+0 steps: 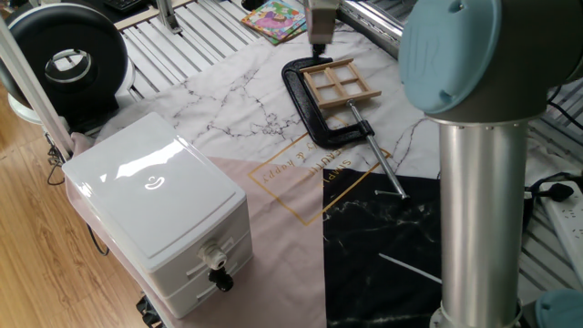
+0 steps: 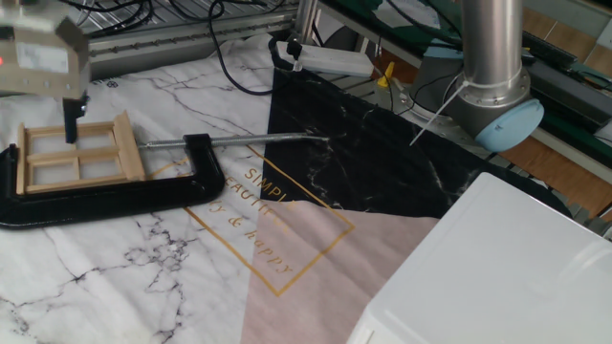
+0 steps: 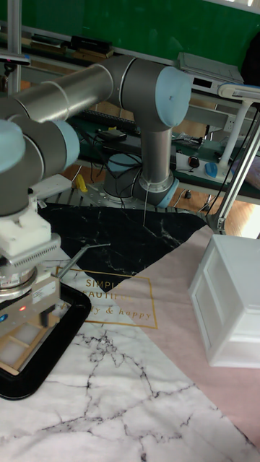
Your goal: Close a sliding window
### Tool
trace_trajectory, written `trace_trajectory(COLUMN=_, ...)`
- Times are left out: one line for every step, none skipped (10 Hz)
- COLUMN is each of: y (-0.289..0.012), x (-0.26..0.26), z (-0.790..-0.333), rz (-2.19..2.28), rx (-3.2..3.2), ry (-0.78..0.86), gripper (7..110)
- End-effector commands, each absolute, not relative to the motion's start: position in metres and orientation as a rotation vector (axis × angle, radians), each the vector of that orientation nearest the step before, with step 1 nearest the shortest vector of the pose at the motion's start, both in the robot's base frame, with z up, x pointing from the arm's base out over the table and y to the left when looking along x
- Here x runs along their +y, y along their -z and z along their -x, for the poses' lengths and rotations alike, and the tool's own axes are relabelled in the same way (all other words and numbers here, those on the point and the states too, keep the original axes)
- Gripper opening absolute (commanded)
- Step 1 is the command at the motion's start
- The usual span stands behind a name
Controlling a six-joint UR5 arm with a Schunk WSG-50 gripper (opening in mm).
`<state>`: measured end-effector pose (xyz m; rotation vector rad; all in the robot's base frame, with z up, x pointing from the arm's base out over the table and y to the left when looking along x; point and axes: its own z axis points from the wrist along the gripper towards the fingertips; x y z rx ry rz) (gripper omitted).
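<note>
The sliding window (image 2: 75,156) is a small light-wood frame with panes. It lies flat on the marble cloth, held in the black C-clamp (image 2: 115,196). It also shows in one fixed view (image 1: 340,82) and partly, under the arm, in the tall view (image 3: 20,341). My gripper (image 2: 40,122) hangs just above the window's far-left part, with nothing held. One dark finger (image 2: 70,122) points down over a pane; the other is not clearly seen. The gripper sits above the window's far end (image 1: 320,41), and its jaws look spread (image 3: 27,315).
The clamp's silver screw rod (image 2: 239,140) runs right from the window. A white drawer box (image 1: 159,214) stands at the near side, a colourful picture card (image 1: 273,20) lies beyond the window, and a black round device (image 1: 64,56) is at the far left. The arm's column (image 1: 478,228) blocks the right.
</note>
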<state>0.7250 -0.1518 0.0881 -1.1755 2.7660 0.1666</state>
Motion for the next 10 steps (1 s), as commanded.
trace_trajectory(y=-0.132, x=-0.111, z=-0.734, rz=0.757, rx=2.803, ry=-0.44, gripper=88)
trace_trajectory(y=-0.134, x=-0.144, z=-0.751, rz=0.719, rx=2.837, ry=-0.225, gripper=88)
trace_trajectory(y=-0.139, x=-0.166, z=-0.77, rz=0.737, rx=2.828, ry=-0.059, gripper=88)
trace_trajectory(y=-0.139, x=-0.159, z=-0.775, rz=0.746, rx=2.823, ry=-0.086, gripper=88)
trace_trajectory(y=-0.138, x=-0.148, z=-0.777, rz=0.744, rx=2.811, ry=-0.151, gripper=88)
trace_trajectory(y=-0.138, x=-0.147, z=-0.779, rz=0.742, rx=2.81, ry=-0.165, gripper=88)
trace_trajectory(y=-0.137, x=-0.15, z=-0.779, rz=0.749, rx=2.812, ry=-0.149, gripper=88)
trace_trajectory(y=-0.136, x=-0.154, z=-0.779, rz=0.757, rx=2.812, ry=-0.138, gripper=88)
trace_trajectory(y=-0.136, x=-0.154, z=-0.778, rz=0.761, rx=2.811, ry=-0.139, gripper=88)
trace_trajectory(y=-0.135, x=-0.155, z=-0.778, rz=0.765, rx=2.81, ry=-0.142, gripper=88)
